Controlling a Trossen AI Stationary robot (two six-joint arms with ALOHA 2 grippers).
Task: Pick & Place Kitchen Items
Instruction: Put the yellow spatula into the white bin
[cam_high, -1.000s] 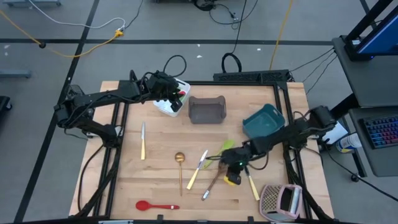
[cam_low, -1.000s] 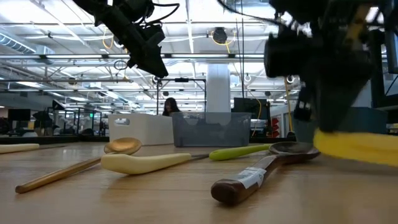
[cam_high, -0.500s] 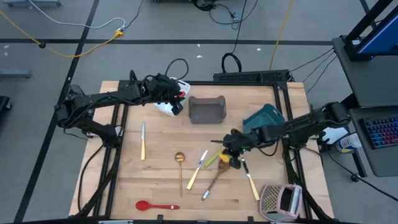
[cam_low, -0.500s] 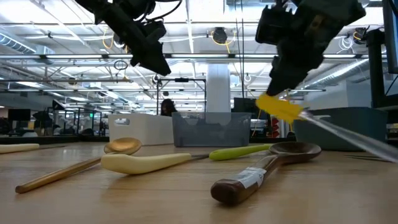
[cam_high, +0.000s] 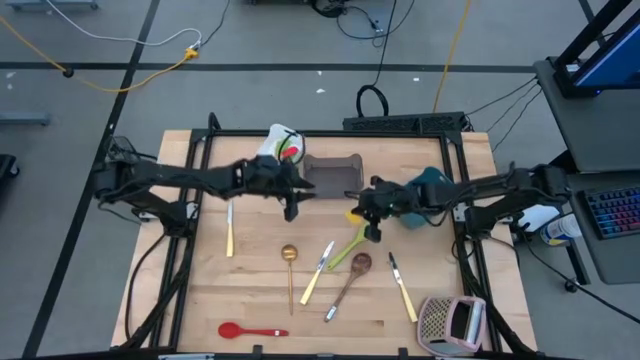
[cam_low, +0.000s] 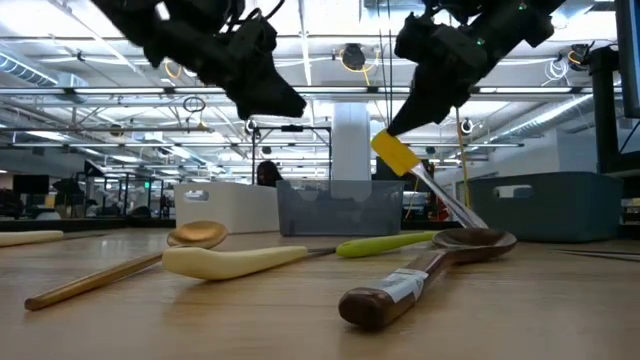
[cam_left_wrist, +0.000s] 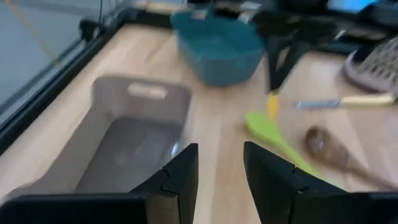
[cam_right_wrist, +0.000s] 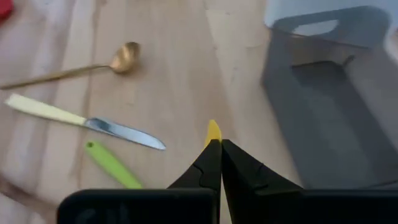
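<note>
1. At the near edge of the pale plank bench (cam_high: 260, 290) lie a smooth red spoon (cam_high: 252, 330) and the boxy perforated grater (cam_high: 452, 322) with its pink side.
2. A little farther in rest a dark brown wooden spoon (cam_low: 420, 272), a cream-handled knife (cam_high: 316, 272) with a bright metal blade, a second cream-handled knife (cam_high: 402, 287), and a gold ladle (cam_high: 289, 262) on a long thin stem.
3. A lime spoon (cam_high: 350, 247), slim and glossy, lies slanted beside the wooden spoon's bowl; a third cream-handled knife (cam_high: 229, 228) lies apart, toward the left side.
4. The right tool (cam_high: 368, 212) hangs above the bench near the lime spoon, its dark fingers clenched on a flat yellow spatula (cam_low: 397, 155), which is lifted clear and tilted, its thin metal shaft slanting down.
5. The left tool (cam_high: 291, 192) hovers just beside the grey tub (cam_high: 332, 175), its fingers (cam_left_wrist: 180, 180) parted and empty.
6. Farthest back stand the translucent grey rectangular tub, a teal tub (cam_high: 424, 193), and a white tub (cam_high: 277, 143) holding red and green items.
</note>
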